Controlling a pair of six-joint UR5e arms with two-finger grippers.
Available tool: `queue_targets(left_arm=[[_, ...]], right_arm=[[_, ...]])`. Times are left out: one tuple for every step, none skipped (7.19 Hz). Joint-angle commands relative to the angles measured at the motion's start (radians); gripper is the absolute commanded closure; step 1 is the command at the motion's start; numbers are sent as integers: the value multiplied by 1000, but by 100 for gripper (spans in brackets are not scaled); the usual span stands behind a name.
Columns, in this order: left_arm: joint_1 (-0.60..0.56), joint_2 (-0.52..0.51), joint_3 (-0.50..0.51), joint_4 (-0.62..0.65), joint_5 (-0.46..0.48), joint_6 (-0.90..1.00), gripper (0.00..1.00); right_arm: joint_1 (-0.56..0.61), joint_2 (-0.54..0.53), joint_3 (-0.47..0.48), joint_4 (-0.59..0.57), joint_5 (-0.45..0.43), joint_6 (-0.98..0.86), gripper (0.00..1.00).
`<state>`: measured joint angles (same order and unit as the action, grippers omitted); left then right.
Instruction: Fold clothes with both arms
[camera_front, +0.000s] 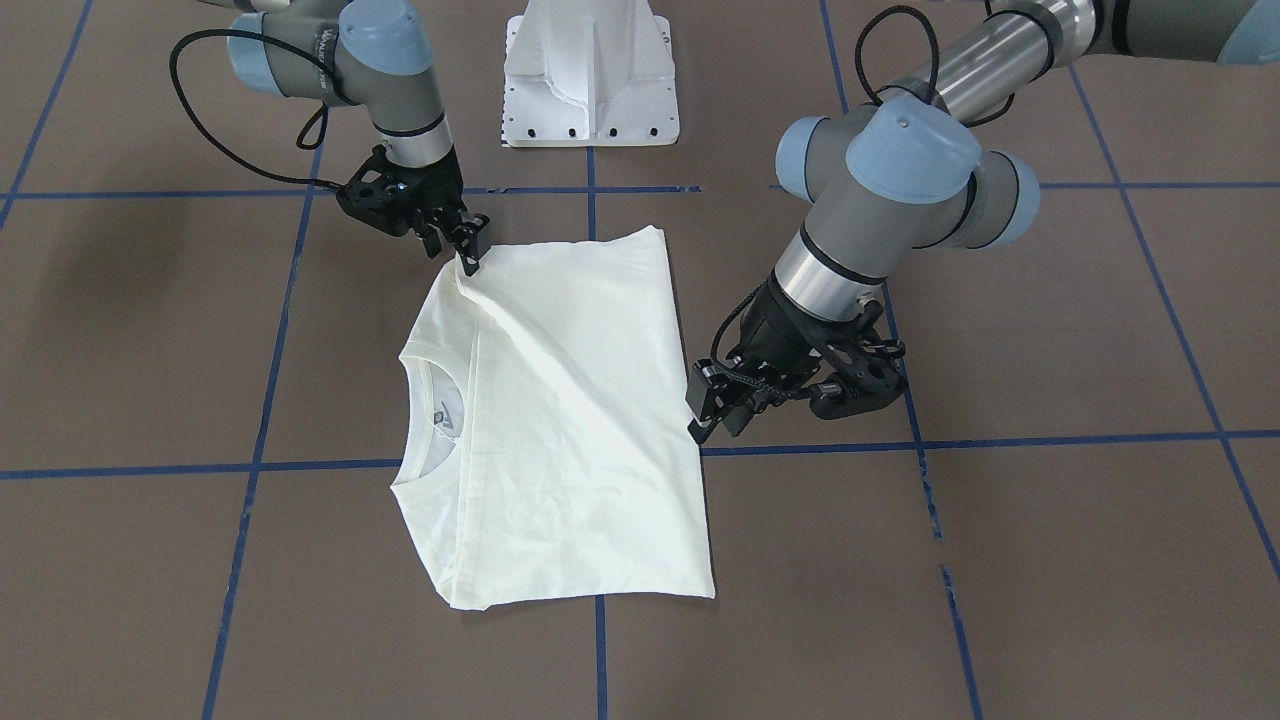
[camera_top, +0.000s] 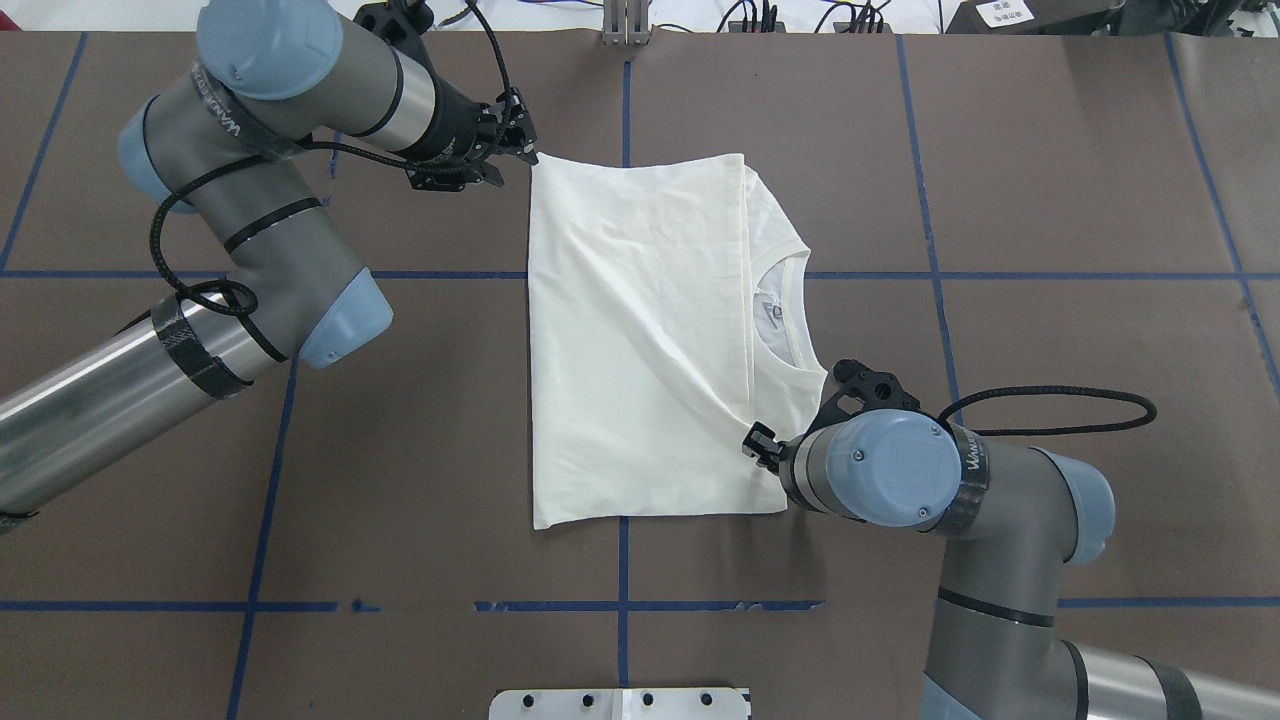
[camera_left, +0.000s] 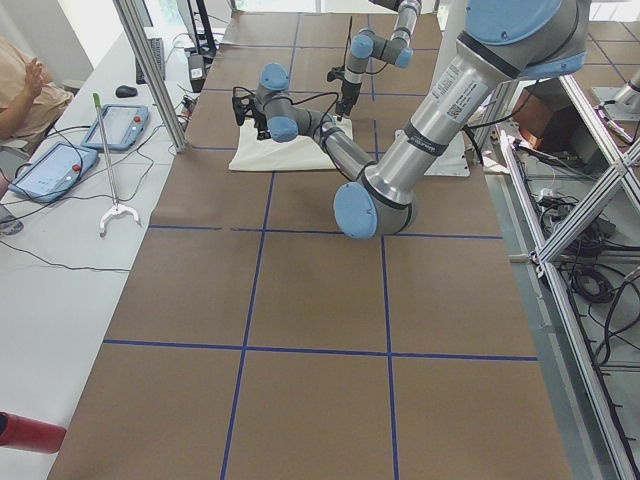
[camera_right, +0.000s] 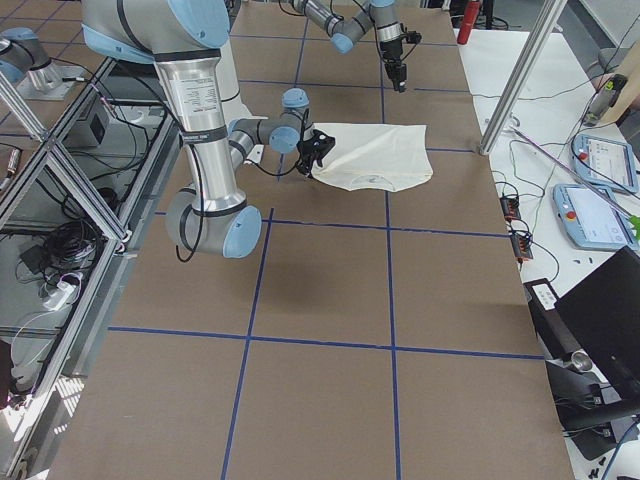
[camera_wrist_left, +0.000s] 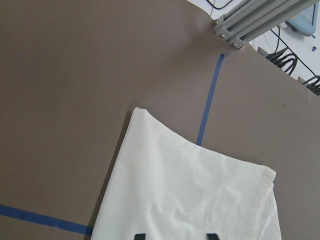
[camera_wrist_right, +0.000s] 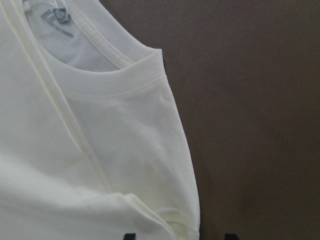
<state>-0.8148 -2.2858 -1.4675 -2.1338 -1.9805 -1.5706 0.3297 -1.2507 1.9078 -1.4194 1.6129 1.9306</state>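
The cream-white shirt (camera_front: 570, 420) (camera_top: 640, 340) lies folded into a rectangle on the brown table, with its ribbed collar (camera_top: 790, 300) (camera_wrist_right: 105, 47) showing at one side. My left gripper (camera_front: 712, 415) (camera_top: 522, 150) hovers open above the shirt's far corner; its two tips (camera_wrist_left: 175, 236) stand apart over the cloth (camera_wrist_left: 190, 195). My right gripper (camera_front: 470, 250) (camera_top: 760, 440) is low at the near shoulder corner, open, and its tips (camera_wrist_right: 180, 236) straddle the fabric edge (camera_wrist_right: 75, 150). A crease runs from that corner across the cloth.
The white pedestal base (camera_front: 590, 80) (camera_top: 620, 703) stands at the robot's side of the table. Blue tape lines (camera_top: 625, 560) grid the surface. A person (camera_left: 20, 85), tablets (camera_left: 120, 125) and an aluminium post (camera_left: 150, 70) are at the far side.
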Motion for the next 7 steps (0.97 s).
queue_targets(left_arm=[[0,0,-1,2,2,0,50],[0,0,-1,2,2,0,50],[0,2,1,2,2,0,50],[0,2,1,2,2,0,50],[0,2,1,2,2,0,50],[0,2,1,2,2,0,50],[0,2,0,3,2,0,50]], right_arm=[[-12,1,-4,-1,-13,2,32],[-18,4,-10,-3,-13,2,32],[-21,5,-16,-3,-13,1,33],[-20,2,-16,-3,-13,-1,34],[-20,-2,-18,-4,-13,-1,35],[-20,1,-20,-6,-13,-1,41],[-20,1,-20,-6,-11,-1,63]])
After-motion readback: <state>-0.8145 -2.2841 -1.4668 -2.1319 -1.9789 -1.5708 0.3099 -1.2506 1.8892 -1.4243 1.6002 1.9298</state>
